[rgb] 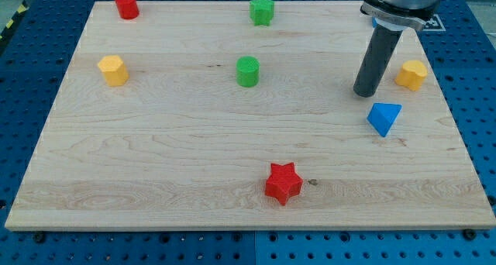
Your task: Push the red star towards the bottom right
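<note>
The red star (283, 183) lies on the wooden board (155, 156) near the view's bottom, a little right of centre. My tip (365, 92) stands on the board at the view's upper right, far up and right of the red star. It is just above the blue triangular block (384, 118) and left of a yellow block (411, 75), touching neither.
A green cylinder (247, 71) sits near the board's middle top. A green star (263, 11) is at the top centre. A red cylinder (127, 5) is at the top left. A yellow block (113, 70) is at the left.
</note>
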